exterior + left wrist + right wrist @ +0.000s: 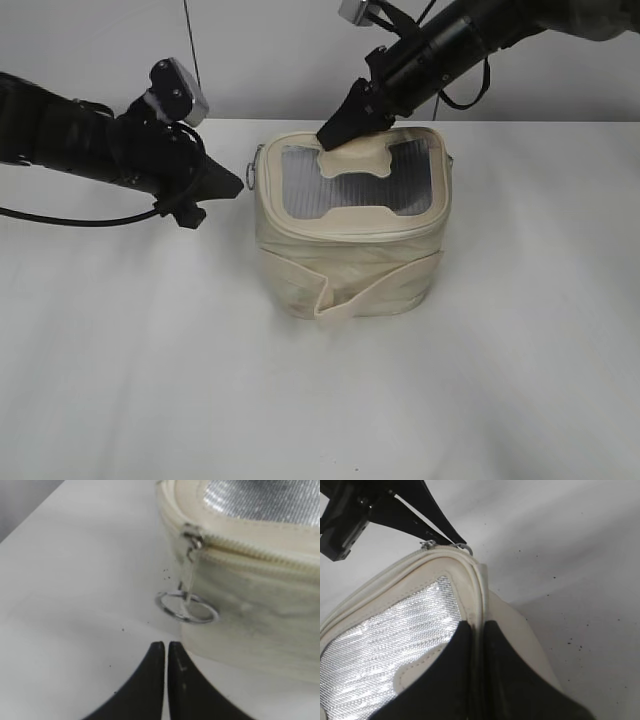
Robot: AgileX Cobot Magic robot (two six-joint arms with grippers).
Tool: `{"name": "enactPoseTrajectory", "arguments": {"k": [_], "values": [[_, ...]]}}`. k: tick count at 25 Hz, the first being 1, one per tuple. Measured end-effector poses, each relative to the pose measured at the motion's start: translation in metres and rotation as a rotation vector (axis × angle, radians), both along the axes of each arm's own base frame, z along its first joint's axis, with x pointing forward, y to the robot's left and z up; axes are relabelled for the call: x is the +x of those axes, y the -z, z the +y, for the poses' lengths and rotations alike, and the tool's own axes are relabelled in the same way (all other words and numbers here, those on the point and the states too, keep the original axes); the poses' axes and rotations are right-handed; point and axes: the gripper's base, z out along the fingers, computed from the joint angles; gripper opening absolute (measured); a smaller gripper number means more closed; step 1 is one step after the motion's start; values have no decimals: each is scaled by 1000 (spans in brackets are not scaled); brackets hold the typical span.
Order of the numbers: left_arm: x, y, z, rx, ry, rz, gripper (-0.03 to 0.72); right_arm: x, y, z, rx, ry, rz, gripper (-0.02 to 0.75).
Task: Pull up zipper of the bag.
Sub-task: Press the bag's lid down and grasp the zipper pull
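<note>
The cream bag [350, 260] stands mid-table, its grey mesh lid window [300, 185] facing up. The zipper [250, 555] runs round the lid edge. A silver slider [194, 536] sits at the bag's left corner, and its ring pull [186, 607] hangs against the side wall. My left gripper [166, 645] is shut and empty, a short way from the ring and not touching it; it also shows in the exterior view [228, 185]. My right gripper [477, 627] is shut on the lid's rear rim [479, 587]; it also shows in the exterior view [335, 135].
The white table [150, 370] stretches to the front and both sides of the bag. A wide cream strap [375, 290] crosses the bag's front. The left arm's black cable [70, 218] hangs above the table at the left.
</note>
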Motion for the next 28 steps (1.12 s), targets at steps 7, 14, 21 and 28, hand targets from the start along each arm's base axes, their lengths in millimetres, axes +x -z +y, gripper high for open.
{"name": "enactPoseTrajectory", "arguments": {"k": [7,14,21,28], "values": [[-2,-7,0,-8,-6,6,35,0,0,0,0,3,3,50],[-3,-6,0,6,11,4,415,0,0,0,0,4,5,49],[-3,-6,-4,2,7,1,478,0,0,0,2,4,6,49],[-3,-8,-10,29,41,-43,479,0,0,0,2,4,6,48]]}}
